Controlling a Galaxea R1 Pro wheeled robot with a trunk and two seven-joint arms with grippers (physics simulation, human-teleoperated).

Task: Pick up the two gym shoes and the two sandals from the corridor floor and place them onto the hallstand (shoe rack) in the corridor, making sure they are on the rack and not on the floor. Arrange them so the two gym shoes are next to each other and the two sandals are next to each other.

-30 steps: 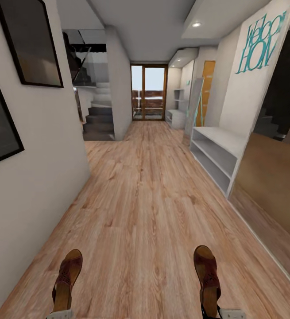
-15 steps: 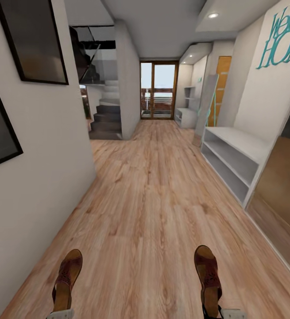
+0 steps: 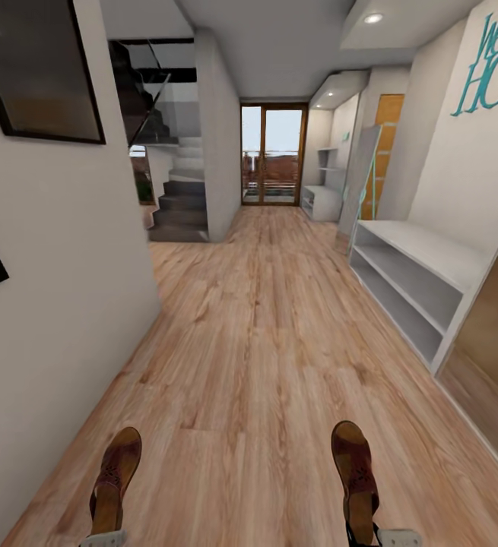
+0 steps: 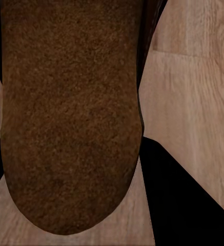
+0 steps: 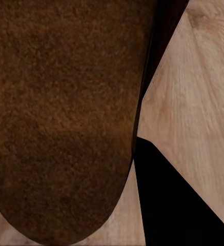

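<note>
Two sandals are up off the corridor floor [image 3: 256, 342], one at the end of each of my arms. I see the left sandal [image 3: 114, 479] toe-forward above the left gripper [image 3: 103, 540], whose light tip peeks in at the bottom edge; the right sandal [image 3: 356, 477] sits likewise over the right gripper [image 3: 389, 539]. Each appears clamped by its heel end, though I cannot make out the jaws themselves. My wrist cameras look along rough brown soles [image 4: 70, 113] [image 5: 65, 113] with planks beyond. A low white rack [image 3: 412, 281] stands along the right wall, and a glass door [image 3: 273, 156] closes the corridor's far end.
</note>
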